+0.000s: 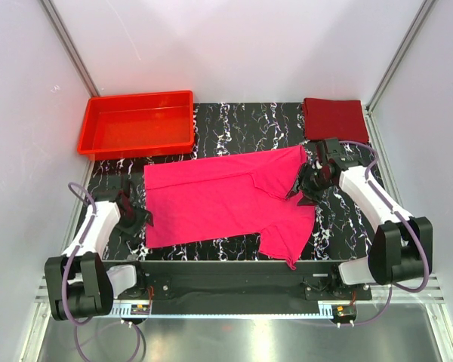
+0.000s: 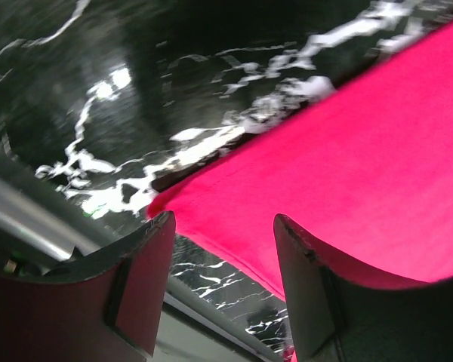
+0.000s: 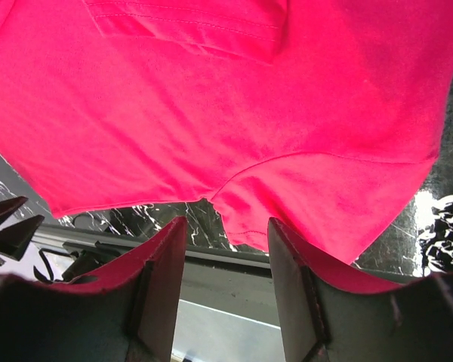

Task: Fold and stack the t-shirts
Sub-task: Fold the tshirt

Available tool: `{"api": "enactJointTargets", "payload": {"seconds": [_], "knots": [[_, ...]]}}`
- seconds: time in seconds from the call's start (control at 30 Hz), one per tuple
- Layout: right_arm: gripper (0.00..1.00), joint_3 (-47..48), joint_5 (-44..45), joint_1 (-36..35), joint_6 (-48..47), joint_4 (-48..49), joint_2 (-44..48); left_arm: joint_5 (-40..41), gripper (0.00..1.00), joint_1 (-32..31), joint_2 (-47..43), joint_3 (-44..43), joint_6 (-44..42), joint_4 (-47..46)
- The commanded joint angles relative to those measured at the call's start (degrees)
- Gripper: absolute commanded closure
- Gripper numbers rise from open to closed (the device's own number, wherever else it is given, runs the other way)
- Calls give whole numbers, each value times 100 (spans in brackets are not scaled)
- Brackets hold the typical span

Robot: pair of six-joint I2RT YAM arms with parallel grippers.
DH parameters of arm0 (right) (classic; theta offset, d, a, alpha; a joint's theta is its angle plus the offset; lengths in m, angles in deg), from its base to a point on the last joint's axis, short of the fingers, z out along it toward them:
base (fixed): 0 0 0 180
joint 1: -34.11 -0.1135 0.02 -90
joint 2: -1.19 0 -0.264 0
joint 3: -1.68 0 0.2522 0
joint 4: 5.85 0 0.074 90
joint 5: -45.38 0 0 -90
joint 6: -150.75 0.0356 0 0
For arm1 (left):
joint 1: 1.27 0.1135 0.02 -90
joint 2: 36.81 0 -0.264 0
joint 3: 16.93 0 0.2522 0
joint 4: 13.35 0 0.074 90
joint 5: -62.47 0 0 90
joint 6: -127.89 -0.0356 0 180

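We see the spread t-shirt (image 1: 219, 200) lying flat across the middle of the table (image 1: 234, 121). Behind it, far left, sits the tray (image 1: 140, 96); far right lies the folded t-shirt (image 1: 334, 118). The left gripper (image 1: 140, 221) is at the spread t-shirt's near-left corner. The right gripper (image 1: 308, 188) is at its right edge, before the folded t-shirt.

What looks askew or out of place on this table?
The pink t-shirt lies flat but slanted across the table, one sleeve reaching the near edge. The maroon t-shirt sits folded in the far right corner. Nothing spilled or damaged.
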Motion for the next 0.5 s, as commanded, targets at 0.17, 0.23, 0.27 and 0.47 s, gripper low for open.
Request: {"api": "enactJointTargets", "payload": {"seconds": [0.17, 0.23, 0.27, 0.47], "knots": [[46, -297, -160, -9, -63, 171, 240, 70, 45, 42, 82, 543, 823, 278], [46, -323, -203, -9, -54, 224, 214, 131, 47, 42, 82, 570, 867, 269], [46, -367, -221, -9, -45, 250, 213, 166, 47, 42, 90, 570, 867, 260], [46, -700, -99, -9, 262, 320, 231, 184, 49, 59, 327, 605, 859, 41]]}}
